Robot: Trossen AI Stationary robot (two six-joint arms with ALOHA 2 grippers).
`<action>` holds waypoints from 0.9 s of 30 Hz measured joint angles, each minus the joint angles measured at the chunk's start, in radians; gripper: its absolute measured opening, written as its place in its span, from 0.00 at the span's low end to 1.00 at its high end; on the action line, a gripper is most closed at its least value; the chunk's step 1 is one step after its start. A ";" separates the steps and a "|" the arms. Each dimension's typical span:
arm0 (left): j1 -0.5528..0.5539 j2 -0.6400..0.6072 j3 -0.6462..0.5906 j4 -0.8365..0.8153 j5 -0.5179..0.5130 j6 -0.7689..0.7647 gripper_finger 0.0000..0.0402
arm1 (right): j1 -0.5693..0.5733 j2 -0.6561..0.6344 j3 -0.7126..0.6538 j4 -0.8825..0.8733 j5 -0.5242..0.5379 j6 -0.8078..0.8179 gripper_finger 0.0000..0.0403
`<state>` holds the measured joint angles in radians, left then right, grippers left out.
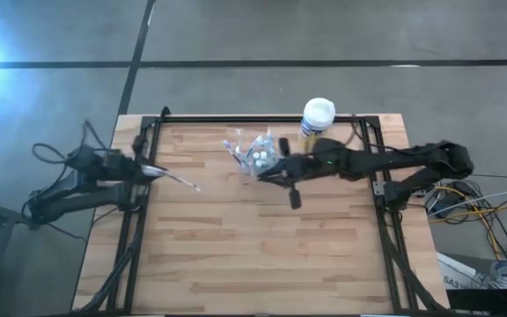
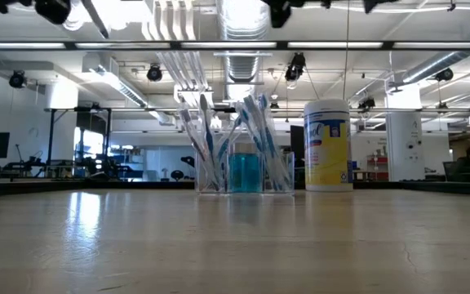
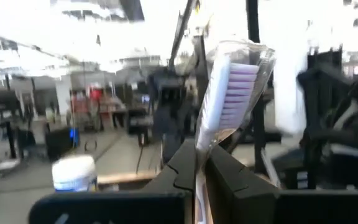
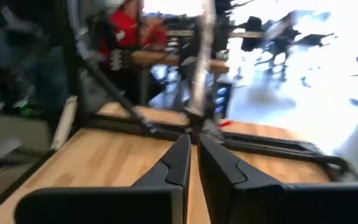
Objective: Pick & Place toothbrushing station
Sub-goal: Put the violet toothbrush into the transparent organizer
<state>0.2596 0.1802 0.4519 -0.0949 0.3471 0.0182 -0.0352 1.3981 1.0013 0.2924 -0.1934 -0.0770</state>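
Big open workshop behind, pale wood-plank table (image 1: 262, 255) up front. The toothbrushing station (image 2: 243, 155), a clear hard-plastic cup bristling with thin brushes, stood just beside the yellow canister (image 2: 327, 145). The left gripper (image 3: 199, 163), well away from the cup, was clenched on a wrapped toothbrush (image 3: 232, 93), probably to go in. The right gripper (image 4: 193, 144) hovered near the cup with fingers closed and looked empty.

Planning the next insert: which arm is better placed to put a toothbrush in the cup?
Left, probably. The left claw is shut on a toothbrush that points toward the cup. The right claw sits beside the cup, but it carries nothing.
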 joint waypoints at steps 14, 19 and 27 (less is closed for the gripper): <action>0.001 -0.145 -0.189 -0.023 -0.051 -0.126 0.04 | 0.030 -0.266 -0.552 0.410 0.143 0.089 0.02; 0.001 -0.146 -0.262 0.038 -0.061 -0.129 0.04 | 0.044 -0.262 -0.652 0.559 0.145 0.088 0.02; 0.001 -0.148 -0.356 0.100 -0.072 -0.147 0.04 | 0.051 -0.262 -0.737 0.648 0.160 0.104 0.02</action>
<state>0.2604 0.0319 0.0956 0.0050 0.2748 -0.1290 0.0158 1.1366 0.2648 0.9406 -0.0336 0.0273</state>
